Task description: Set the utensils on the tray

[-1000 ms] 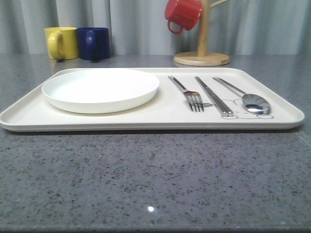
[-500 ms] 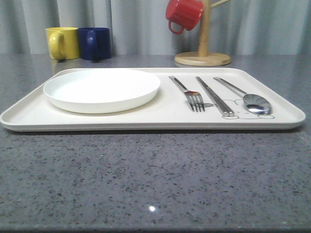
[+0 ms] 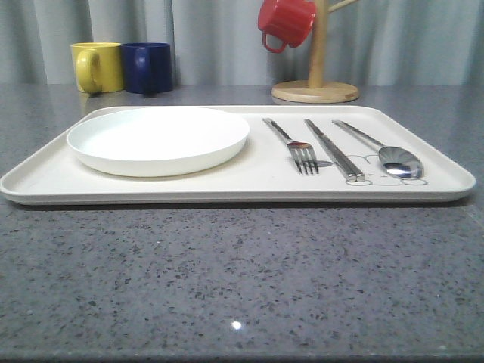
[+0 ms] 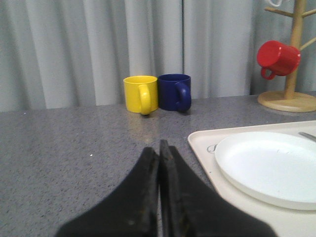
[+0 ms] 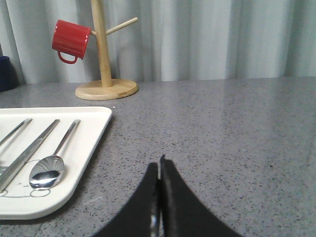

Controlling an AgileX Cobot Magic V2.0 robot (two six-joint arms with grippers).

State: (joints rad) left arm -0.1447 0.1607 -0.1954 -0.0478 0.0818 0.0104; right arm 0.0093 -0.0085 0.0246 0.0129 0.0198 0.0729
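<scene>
left gripper (image 4: 159,148): two matte black fingers, broad at the base, tapering to narrow tips; inner edges pressed together along a thin straight seam.
left finger surface (image 4: 140,197): smooth, plain black with a faint dull sheen low down; no screws, cables or markings visible.
right gripper (image 5: 159,168): same matte black pair, curved outer edges, pointed tips meeting.
right seam: thin pale sliver between the fingers near the base.
</scene>
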